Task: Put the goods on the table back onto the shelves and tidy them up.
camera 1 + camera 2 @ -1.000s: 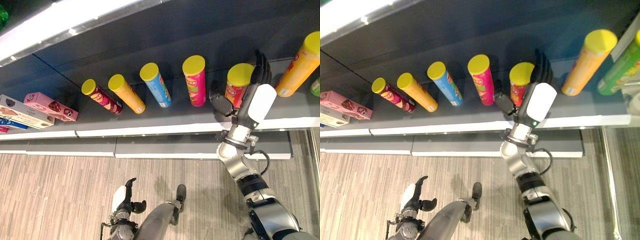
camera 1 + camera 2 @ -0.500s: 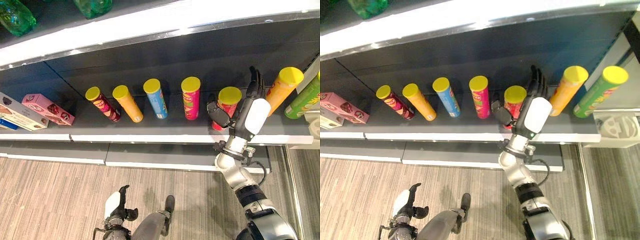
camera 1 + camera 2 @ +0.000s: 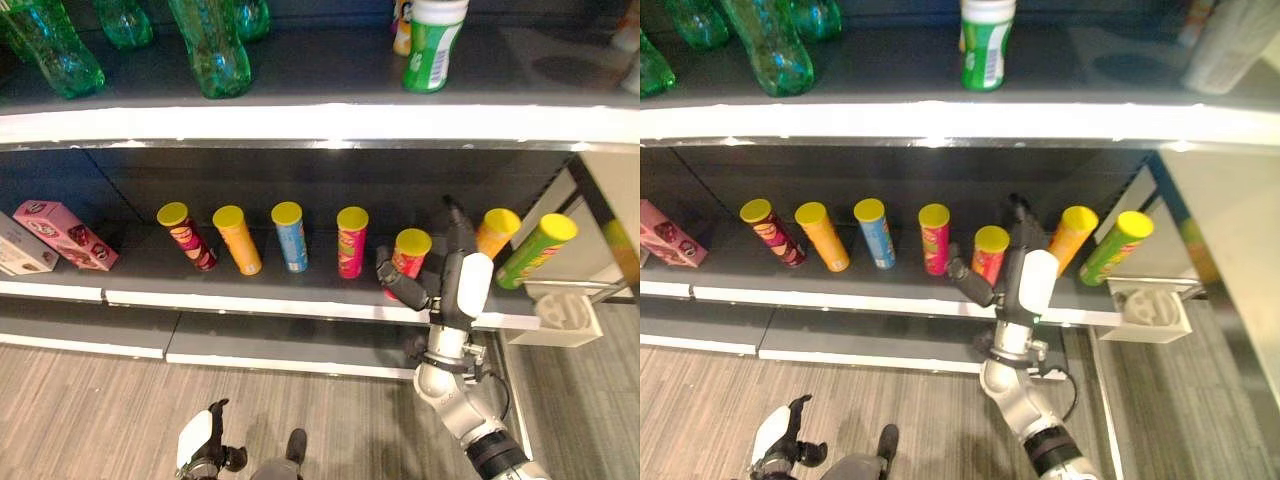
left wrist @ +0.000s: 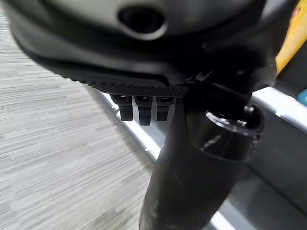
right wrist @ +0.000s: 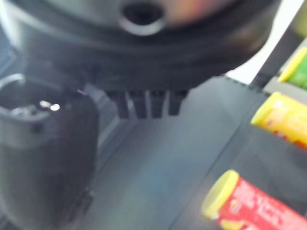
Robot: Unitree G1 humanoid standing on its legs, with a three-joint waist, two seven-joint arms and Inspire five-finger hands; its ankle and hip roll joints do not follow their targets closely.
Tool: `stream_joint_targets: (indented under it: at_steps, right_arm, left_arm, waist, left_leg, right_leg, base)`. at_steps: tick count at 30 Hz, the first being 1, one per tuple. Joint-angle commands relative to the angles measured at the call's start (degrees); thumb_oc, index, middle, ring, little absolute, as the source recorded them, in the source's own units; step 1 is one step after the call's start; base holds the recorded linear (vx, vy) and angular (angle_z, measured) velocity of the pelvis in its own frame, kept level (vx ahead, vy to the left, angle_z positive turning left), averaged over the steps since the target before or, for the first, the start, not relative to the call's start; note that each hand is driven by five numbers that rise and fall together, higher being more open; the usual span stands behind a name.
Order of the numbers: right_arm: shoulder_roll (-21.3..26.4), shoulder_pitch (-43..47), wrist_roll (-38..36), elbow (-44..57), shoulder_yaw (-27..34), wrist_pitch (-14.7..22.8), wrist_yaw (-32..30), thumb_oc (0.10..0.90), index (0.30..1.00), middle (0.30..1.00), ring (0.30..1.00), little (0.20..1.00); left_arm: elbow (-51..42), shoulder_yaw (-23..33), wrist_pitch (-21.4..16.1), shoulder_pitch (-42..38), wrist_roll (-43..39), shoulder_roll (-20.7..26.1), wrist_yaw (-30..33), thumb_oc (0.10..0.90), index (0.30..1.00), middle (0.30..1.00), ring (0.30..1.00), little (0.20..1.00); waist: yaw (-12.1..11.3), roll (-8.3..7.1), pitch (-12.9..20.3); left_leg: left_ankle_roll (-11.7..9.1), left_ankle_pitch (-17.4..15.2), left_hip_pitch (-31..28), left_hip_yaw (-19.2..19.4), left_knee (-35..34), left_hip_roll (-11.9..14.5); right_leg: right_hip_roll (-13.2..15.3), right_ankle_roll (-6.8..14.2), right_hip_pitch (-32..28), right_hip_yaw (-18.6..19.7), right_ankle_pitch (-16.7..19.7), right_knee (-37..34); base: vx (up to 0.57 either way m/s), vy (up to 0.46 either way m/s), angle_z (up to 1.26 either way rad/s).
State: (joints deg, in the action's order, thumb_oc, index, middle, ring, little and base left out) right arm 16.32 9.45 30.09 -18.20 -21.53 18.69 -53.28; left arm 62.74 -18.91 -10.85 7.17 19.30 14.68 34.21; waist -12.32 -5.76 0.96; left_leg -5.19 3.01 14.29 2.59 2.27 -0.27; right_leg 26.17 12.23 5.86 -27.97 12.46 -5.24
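**Red can released on the shelf**

Red can (image 3: 410, 258) stands upright on the lower shelf (image 3: 300, 300), in the row of cans. A second ago my right hand (image 3: 462, 285) was close around it; now my fingers are straight and spread, just beside the can, with the thumb in front of it, and I hold nothing. The view has also risen, so the camera moved, not the cans. I judge this can is placed, and the next work is to take more goods.

My left hand (image 3: 196, 450) hangs low over the floor, fingers relaxed and empty.

To the left stand the pink can (image 3: 351, 240), blue can (image 3: 290, 236) and two more cans. To the right, an orange can (image 3: 494, 232) and a green can (image 3: 534, 250) stand just beside my hand; drawing back carelessly could knock them. Green bottles (image 3: 215, 50) stand on the upper shelf.
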Motion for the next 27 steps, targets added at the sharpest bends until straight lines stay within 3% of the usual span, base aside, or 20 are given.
stream_joint_targets:
  at_steps: [1, 9, 13, 27]
  right_arm:
    - [1.94, 0.01, -2.13, 4.63, -0.16, 6.82, 2.18, 0.8, 0.9, 0.9, 0.9, 0.9]
    - [0.29, -6.95, -6.18, 1.18, -5.19, 9.81, 7.63, 0.8, 0.9, 0.9, 0.9, 0.9]
    - [-0.11, -9.77, -10.33, -3.35, -9.41, 11.22, 13.26, 0.8, 0.9, 0.9, 0.9, 0.9]
    - [5.17, -9.7, -11.29, -8.07, -11.21, 9.78, 16.91, 0.8, 0.9, 0.9, 0.9, 0.9]
  left_arm:
    - [2.27, -2.28, -1.34, 0.17, 1.31, -1.93, 0.51, 0.8, 0.9, 0.9, 0.9, 0.9]
    - [3.09, -1.82, -1.3, 0.51, 1.24, -2.51, 0.62, 0.8, 0.9, 0.9, 0.9, 0.9]
    - [4.35, -1.65, -1.63, 0.7, 0.26, -3.39, 0.74, 0.8, 0.9, 0.9, 0.9, 0.9]
    - [7.1, -2.7, -0.75, 1.11, -0.63, -3.77, -0.63, 0.8, 0.9, 0.9, 0.9, 0.9]
  waist:
    - [-2.13, 3.36, 3.27]
    - [-0.85, 3.42, 3.87]
    - [-0.09, 3.43, 3.74]
    - [0.54, 3.86, 3.16]
  left_leg:
    - [0.92, -3.23, -7.1, -3.02, -5.67, 1.54]
    - [0.1, -2.77, -9.23, -3.37, -6.85, 2.28]
    - [-0.38, -2.72, -9.76, -3.63, -7.08, 2.9]
    - [-1.37, -2.12, -9.36, -4.24, -7.25, 3.86]
  right_leg:
    - [-0.55, 2.77, -5.13, -1.01, 2.17, 0.24]
    - [-1.76, 2.57, -7.34, -1.69, 0.52, 0.24]
    - [-2.55, 2.29, -8.19, -1.98, -0.27, 0.24]
    - [-4.49, 1.61, -9.08, -2.61, -2.6, 0.25]
  base:
    - [0.06, -0.043, 0.0]
    - [0.05, -0.027, 0.04]
    - [0.02, -0.034, 0.04]
    - [0.01, -0.043, 0.03]
